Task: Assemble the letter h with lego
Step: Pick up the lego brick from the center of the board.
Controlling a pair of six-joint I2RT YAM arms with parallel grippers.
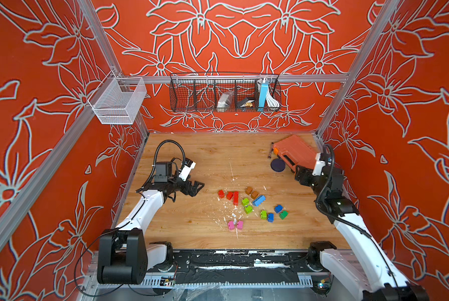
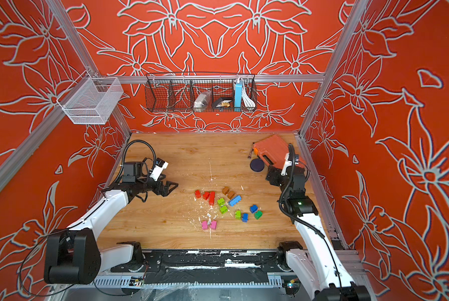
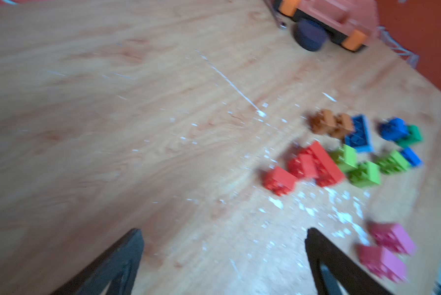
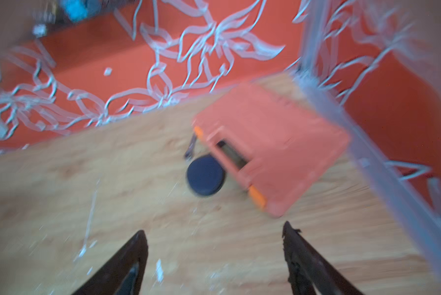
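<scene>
Left claw [image 1: 196,188], black plastic: jaws wide apart, nothing between them, hanging low over the light wooden table [image 1: 181,229]. Right claw [image 1: 298,174]: jaws also apart in its wrist view, empty, pointing toward the large orange ribbed tool case [image 1: 291,149] and the dark round flat disc [image 1: 278,165] in the far corner. Task, by my judgement, not begun: no upright stroke, no arch, no letter shape anywhere. Small studded plastic lego bricks [image 1: 245,202] lying loose in a scatter near the middle of the table: three red bricks [image 1: 236,198], two of them touching (cannot tell whether joined), two brown cubes [image 1: 251,192], one long light-blue brick [image 1: 258,200], lime green cubes [image 1: 249,209], blue cubes [image 1: 278,208], one dark green cube [image 1: 283,215], two pink cubes [image 1: 236,225] nearest to the robot base. Everything left to do: choosing, lifting, pressing together. Red end of the scatter near the left claw, to its right side. Right claw well apart from all bricks and turned away from them.
</scene>
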